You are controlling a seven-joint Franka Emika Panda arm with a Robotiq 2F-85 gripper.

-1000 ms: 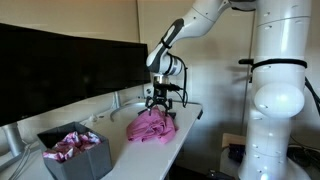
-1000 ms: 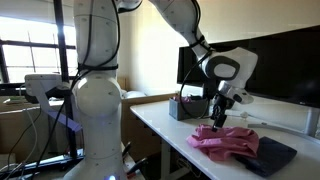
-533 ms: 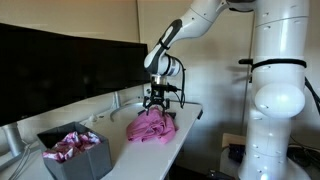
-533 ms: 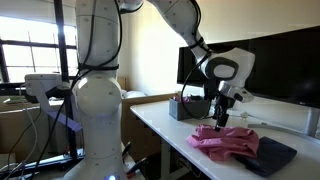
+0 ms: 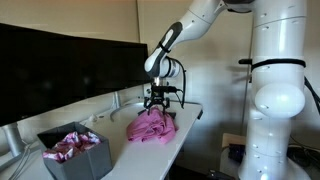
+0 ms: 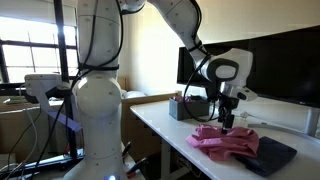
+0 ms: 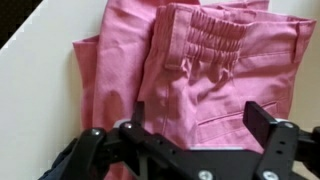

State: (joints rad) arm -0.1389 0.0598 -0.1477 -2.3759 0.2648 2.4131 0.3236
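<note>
A folded pink garment (image 5: 150,127) with an elastic waistband lies on the white table; it shows in both exterior views (image 6: 228,141) and fills the wrist view (image 7: 200,70). My gripper (image 5: 159,100) hangs just above the garment, fingers pointing down; it also shows in an exterior view (image 6: 229,121). In the wrist view the gripper (image 7: 200,118) is open, its two black fingers spread over the pink cloth with nothing between them. Part of the garment lies on a dark cloth (image 6: 275,156).
A grey bin (image 5: 75,158) holding pink and purple cloth stands at the near end of the table. A dark monitor (image 5: 60,65) runs along the back. The table edge (image 7: 40,80) shows beside the garment.
The gripper has shifted slightly along the garment, toward its middle. The garment has not moved.
</note>
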